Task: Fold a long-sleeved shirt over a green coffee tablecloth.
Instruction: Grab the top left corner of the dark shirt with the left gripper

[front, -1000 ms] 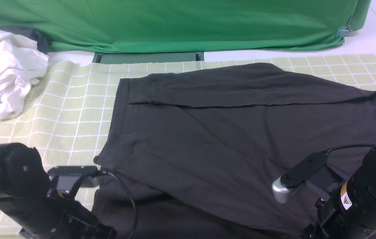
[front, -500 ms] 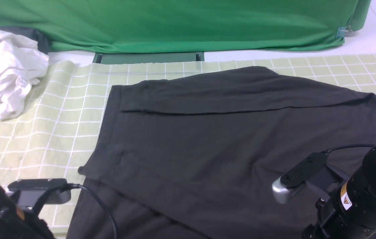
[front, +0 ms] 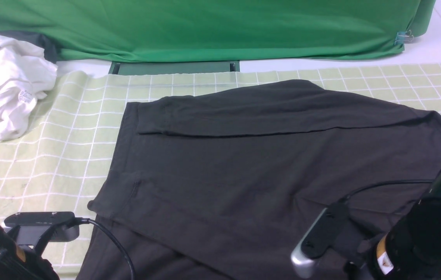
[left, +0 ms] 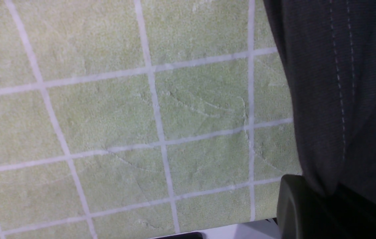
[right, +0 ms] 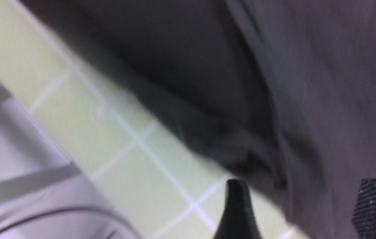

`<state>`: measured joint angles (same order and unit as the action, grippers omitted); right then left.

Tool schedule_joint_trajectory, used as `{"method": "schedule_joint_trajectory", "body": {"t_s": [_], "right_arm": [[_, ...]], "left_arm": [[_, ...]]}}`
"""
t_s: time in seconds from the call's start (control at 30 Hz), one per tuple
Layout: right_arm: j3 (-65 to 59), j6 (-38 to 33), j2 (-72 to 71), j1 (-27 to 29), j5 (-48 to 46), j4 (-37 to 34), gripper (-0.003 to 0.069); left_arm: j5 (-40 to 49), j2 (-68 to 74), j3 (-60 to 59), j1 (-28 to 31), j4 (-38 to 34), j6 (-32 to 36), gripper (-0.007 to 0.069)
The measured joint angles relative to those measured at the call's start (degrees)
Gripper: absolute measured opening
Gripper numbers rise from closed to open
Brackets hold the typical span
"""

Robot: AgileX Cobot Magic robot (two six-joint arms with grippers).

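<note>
**Black shirt flat on the grid cloth, left claw pinching its hem**

The large black soft cotton long-sleeved shirt lies spread on the wide pale yellow-green tablecloth with its thin white grid. It covers the middle and right of the cloth and reaches the near edge of the front view. One sleeve is folded across the shirt's far part as a long band.

The left gripper is closed on the stitched hem of the long-sleeved shirt, which runs down into the jaws above the tablecloth.

The right gripper has its fingers apart, and the shirt's rumpled edge shows between them; that picture is blurred.

A crumpled white garment sits at the far left corner, with plain bright green fabric hanging behind
</note>
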<state>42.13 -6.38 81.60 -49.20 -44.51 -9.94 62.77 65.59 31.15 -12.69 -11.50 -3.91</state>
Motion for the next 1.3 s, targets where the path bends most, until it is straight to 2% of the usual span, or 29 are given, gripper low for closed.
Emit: {"method": "schedule_joint_trajectory", "body": {"t_s": [0.3,0.4,0.47,0.53,0.57,0.6,0.63,0.67,1.03,1.3], "right_arm": [[0.00,2.00,3.00,-0.57,1.01,2.43,0.0452],[0.00,2.07,4.77,-0.57,1.01,2.69,0.0426],[0.00,2.07,5.91,-0.57,0.88,3.20,0.0340],[0.00,2.07,6.38,-0.57,0.75,3.57,0.0213],[0.00,2.07,6.45,-0.57,0.75,3.64,0.0200],[0.00,2.07,6.50,-0.57,0.11,3.75,0.0085],[0.00,2.07,6.50,-0.57,-0.11,3.75,0.0077],[0.00,2.07,6.50,-0.57,-1.51,3.80,0.0039],[0.00,7.56,1.47,-1.02,-9.69,3.80,0.0030],[0.00,8.95,-0.93,-1.02,-13.40,3.64,0.0039]], "left_arm": [[0.00,0.00,-0.05,0.00,0.11,0.00,0.0005],[0.00,0.00,-0.05,0.00,0.11,0.00,0.0005],[-0.04,0.00,-0.05,0.00,0.11,0.00,0.0005],[-0.04,0.00,-0.05,0.00,0.11,0.00,0.0005],[-0.04,0.00,-0.05,0.00,0.11,0.00,0.0005],[-0.04,0.00,-0.05,0.00,0.12,0.00,0.0005],[-0.04,0.00,-0.05,0.00,0.18,0.00,0.0005],[-0.04,0.00,-0.05,0.00,0.39,-0.07,0.0005],[-0.19,0.00,-0.05,0.00,1.17,-0.91,0.0005],[-0.19,0.00,-0.05,0.00,1.06,-1.28,0.0007]]}}
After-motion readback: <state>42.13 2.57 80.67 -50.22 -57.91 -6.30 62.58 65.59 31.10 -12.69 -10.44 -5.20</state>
